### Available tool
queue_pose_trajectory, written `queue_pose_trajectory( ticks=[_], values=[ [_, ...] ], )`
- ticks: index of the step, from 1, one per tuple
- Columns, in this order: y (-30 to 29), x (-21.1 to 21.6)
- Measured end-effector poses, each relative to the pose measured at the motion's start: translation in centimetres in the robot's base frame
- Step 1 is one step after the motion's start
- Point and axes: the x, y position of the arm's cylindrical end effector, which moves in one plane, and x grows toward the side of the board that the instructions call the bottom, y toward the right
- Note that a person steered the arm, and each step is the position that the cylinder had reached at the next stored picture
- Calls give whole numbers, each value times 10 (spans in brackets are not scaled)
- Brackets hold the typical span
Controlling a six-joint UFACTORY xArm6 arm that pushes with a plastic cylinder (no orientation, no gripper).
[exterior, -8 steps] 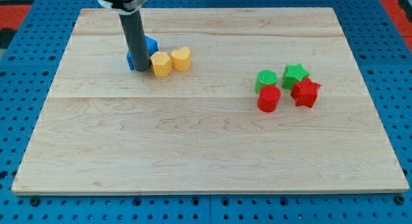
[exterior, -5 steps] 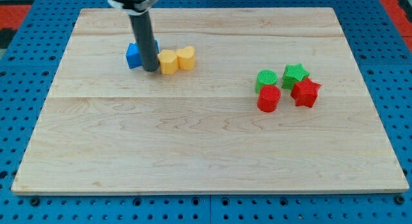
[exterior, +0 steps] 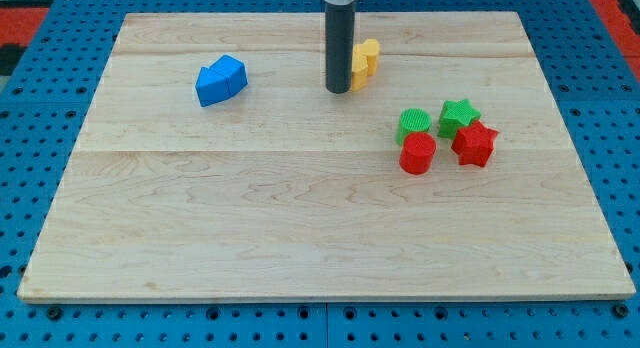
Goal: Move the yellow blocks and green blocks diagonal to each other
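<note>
My tip (exterior: 338,90) stands on the board at the upper middle, touching the left side of two yellow blocks (exterior: 364,62), which the rod partly hides. A green round block (exterior: 413,121) and a green star (exterior: 458,114) sit lower right of the yellow ones, at the view's right. The yellow blocks lie up and to the left of the green ones, a short gap apart.
A red round block (exterior: 417,153) and a red star (exterior: 475,143) sit just below the green blocks, touching them. Two blue blocks (exterior: 221,80) lie together at the upper left. The wooden board (exterior: 320,238) rests on a blue pegboard.
My tip has swept to the right, pushing the two yellow blocks from beside the blue blocks to the upper middle. The blue blocks stayed behind and are now uncovered.
</note>
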Motion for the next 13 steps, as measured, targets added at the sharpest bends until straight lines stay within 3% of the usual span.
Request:
queue_pose_trajectory(
  ticks=[1, 3, 4, 5, 8, 12, 13],
  values=[
    [20, 0],
    [147, -8],
    [186, 6],
    [189, 33],
    [138, 76],
    [-15, 93],
    [13, 100]
  ],
)
